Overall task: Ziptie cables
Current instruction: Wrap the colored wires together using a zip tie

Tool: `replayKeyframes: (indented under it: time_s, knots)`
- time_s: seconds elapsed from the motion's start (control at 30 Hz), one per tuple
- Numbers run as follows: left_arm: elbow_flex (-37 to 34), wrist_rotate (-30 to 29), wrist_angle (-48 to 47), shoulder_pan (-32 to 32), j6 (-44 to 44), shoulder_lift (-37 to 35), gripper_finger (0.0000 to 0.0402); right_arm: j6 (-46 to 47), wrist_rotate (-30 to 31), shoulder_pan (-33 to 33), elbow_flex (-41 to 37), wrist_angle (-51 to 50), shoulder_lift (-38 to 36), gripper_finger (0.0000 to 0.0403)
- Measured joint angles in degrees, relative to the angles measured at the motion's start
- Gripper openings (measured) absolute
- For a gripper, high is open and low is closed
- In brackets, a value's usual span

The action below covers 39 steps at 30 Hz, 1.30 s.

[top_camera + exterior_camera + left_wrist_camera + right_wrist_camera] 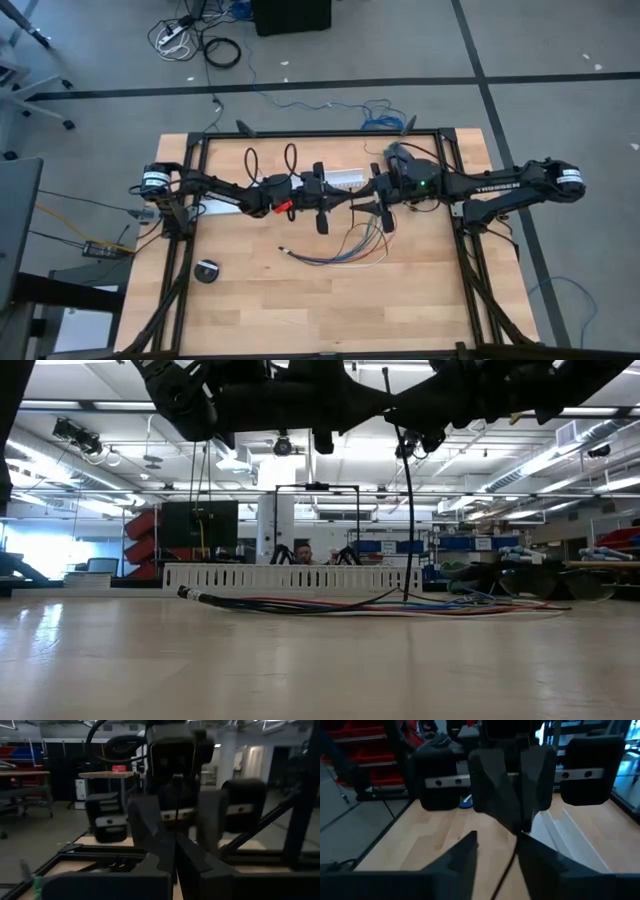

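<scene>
The cables [345,248] lie in a loose bunch on the wooden table, seen in the low view as coloured wires [330,603]. Both grippers meet tip to tip above them at mid-table. My left gripper [345,199] comes from the left and is shut on the ziptie [404,510], a thin black strip that runs from between the grippers down to the cables. My right gripper [497,862] faces it from the right. Its fingers stand open on either side of the hanging strip [506,870], and I cannot tell whether they touch it. My left gripper pinches the ziptie between its two fingertips [522,827], with the fingers level and coming from the table's left, across the strip. A short piece [176,795] stands up above the fingers. The long rest hangs below in a slight bow, its lower end [405,594] down among the cables.
A long white slotted channel [348,177] lies just beyond the grippers, toward the far edge. A black round object [207,271] sits near the left front. Black frame rails [470,270] border the table, and two black cord loops [270,160] hang at the far side.
</scene>
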Motion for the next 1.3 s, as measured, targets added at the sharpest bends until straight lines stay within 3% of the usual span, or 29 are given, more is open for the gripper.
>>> replayKeyframes:
  time_s: [0.17,0.3,0.57,0.73,0.9,1.13,1.3]
  knots:
    - [0.25,-2.44,-5.16,2.44,1.61,-1.24,0.0000,-0.22,0.63,-2.20,-0.02,-1.05,-1.98,0.0208]
    - [-0.17,-4.08,-12.10,4.14,3.96,-3.04,0.0000,-0.58,0.59,-3.90,0.11,-0.65,-5.53,0.0230]
    - [-0.17,-7.23,-22.98,4.41,7.75,-11.95,0.0000,-0.59,1.06,-6.83,0.09,-4.33,-14.20,0.0229]
    - [0.04,-6.68,-22.74,4.41,6.75,-17.43,0.0000,0.46,1.15,-7.92,0.09,-7.22,-15.67,0.0219]
    - [-0.16,-3.66,-23.84,4.28,0.42,-20.49,0.0000,0.49,2.32,-7.95,0.07,-10.39,-13.71,0.0212]
    - [-0.15,-1.43,-26.24,4.30,-15.06,-21.55,0.0000,0.47,3.06,-7.97,0.07,-9.77,-11.63,0.0210]
    - [-2.61,-1.60,-28.79,3.98,-18.97,-21.55,0.0000,0.44,3.06,-7.95,0.07,-9.49,-11.63,0.0206]
